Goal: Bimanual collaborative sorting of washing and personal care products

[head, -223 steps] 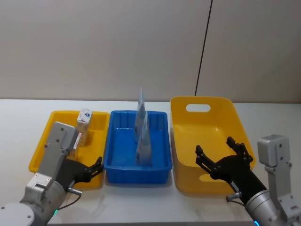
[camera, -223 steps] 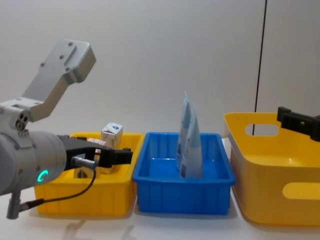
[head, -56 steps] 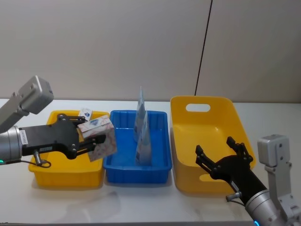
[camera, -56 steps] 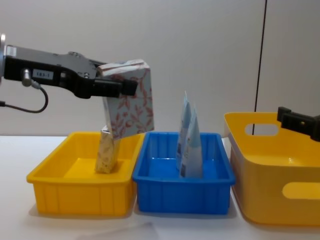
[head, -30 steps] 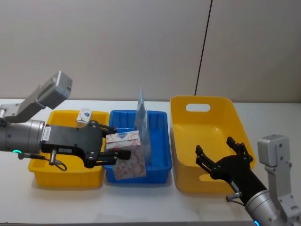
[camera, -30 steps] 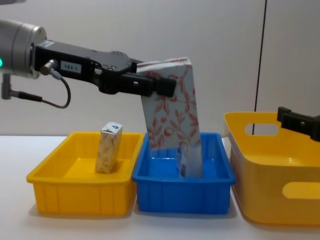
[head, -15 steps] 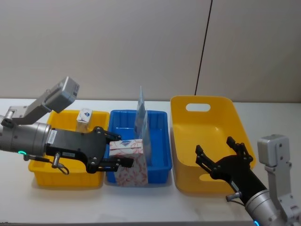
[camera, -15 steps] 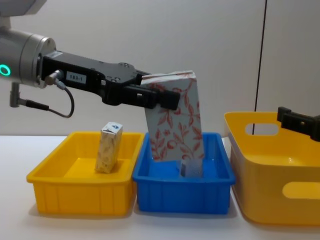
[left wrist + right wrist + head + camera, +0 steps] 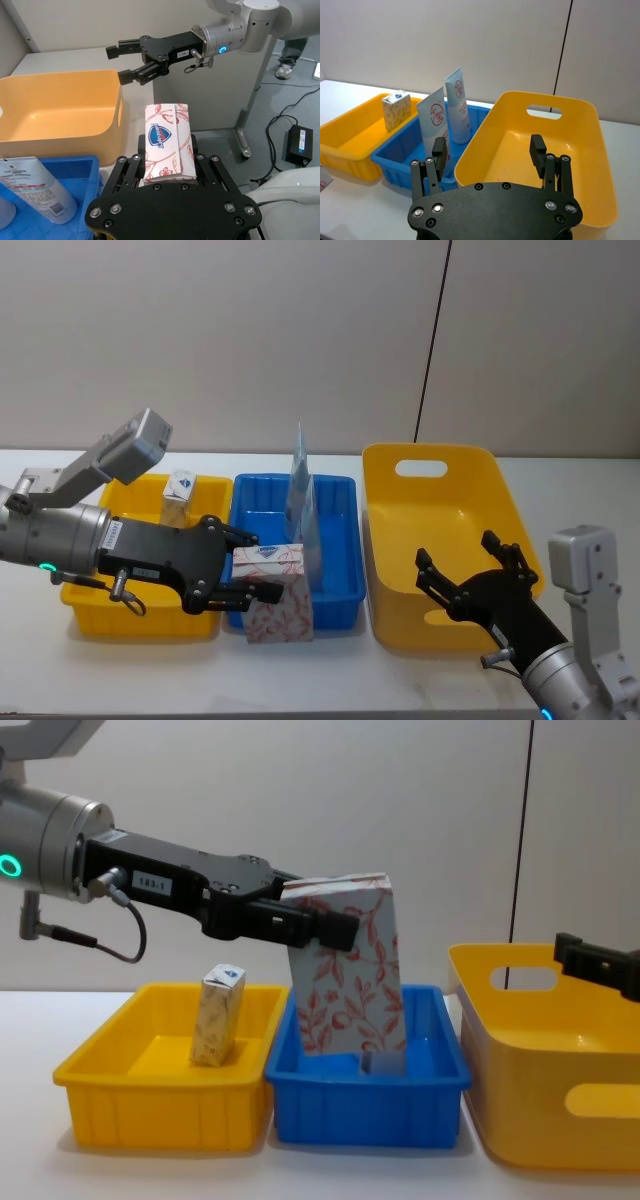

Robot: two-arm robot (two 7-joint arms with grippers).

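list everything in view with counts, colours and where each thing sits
table: 1, white, under everything
shallow tray: 1, yellow, on the robot's left
middle tray: 1, blue, centre
deep bin: 1, yellow, on the robot's right, with handle holes
patterned carton: 1, white with red leaves, held off the table at the middle tray's near side
squeeze tubes: 2, pale blue, upright in the middle tray
small carton: 1, cream-yellow, upright in the shallow tray
left pincer: 1, black, shut on the patterned carton
right pincer: 1, black, open, at the deep bin's near side
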